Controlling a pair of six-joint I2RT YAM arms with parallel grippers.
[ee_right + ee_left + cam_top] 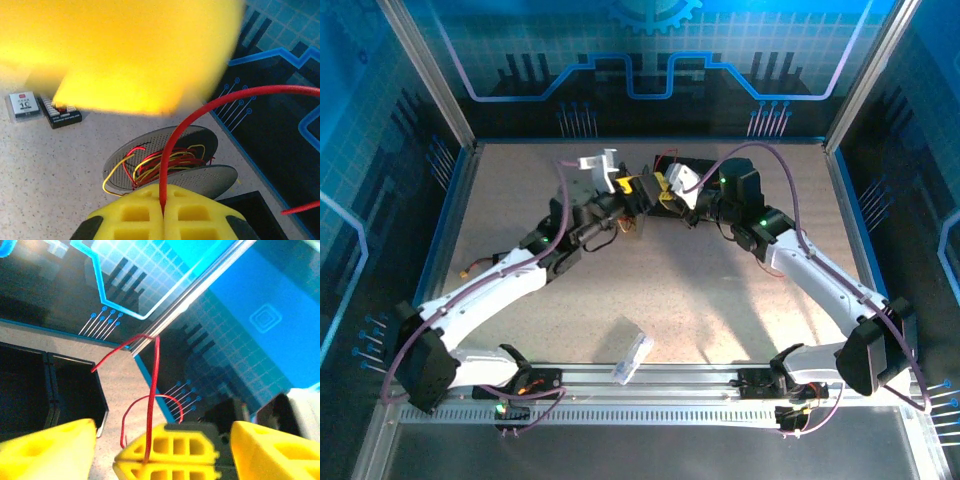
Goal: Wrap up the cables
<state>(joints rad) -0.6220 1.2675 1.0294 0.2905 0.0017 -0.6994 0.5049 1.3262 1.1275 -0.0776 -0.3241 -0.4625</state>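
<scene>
Right gripper is pinched tight on the red cable, which rises from its yellow tips and arcs away. I judge it's holding the slack strand up for the left to take. Left gripper has its jaws apart, straddling the right's tips and holding nothing; looks like a handover. The other cables, red and yellow, sit coiled on the spool just beyond.

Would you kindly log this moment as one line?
right hand: shut on red cable | left hand: open | spool: red and yellow cables wound on it
</scene>
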